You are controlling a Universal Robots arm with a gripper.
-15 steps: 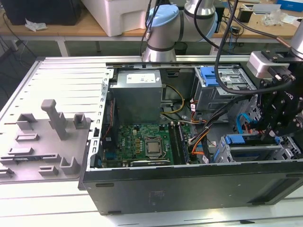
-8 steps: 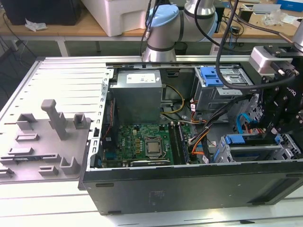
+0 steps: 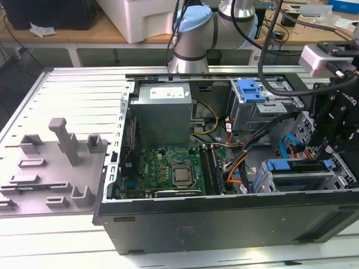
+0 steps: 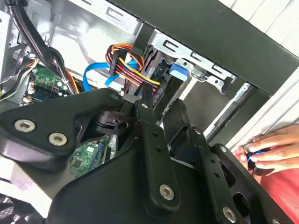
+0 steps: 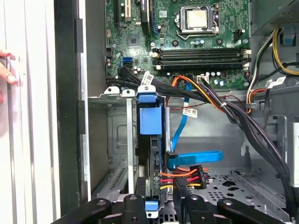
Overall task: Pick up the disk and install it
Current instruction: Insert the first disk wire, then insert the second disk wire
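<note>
The disk [image 3: 297,166] stands on edge in the metal drive cage [image 3: 263,182] at the case's front corner, on the exterior view's right. Its blue carrier frame [image 5: 150,120] runs along its upper edge in the first wrist view. My gripper [image 3: 327,158] comes down at the end of the disk farthest from the motherboard. In both wrist views the black fingers [image 5: 133,201] sit on either side of that end. A blue tab of the disk [image 4: 177,71] shows just beyond my gripper [image 4: 163,109] in the second wrist view.
The open computer case holds a green motherboard [image 3: 168,171], a grey power supply [image 3: 162,106] and a second blue carrier [image 3: 251,89] in the rear cage. A loose blue data cable [image 5: 196,157] and power plug [image 5: 187,176] lie beside the disk. A person's hand [image 4: 268,149] rests outside the case wall.
</note>
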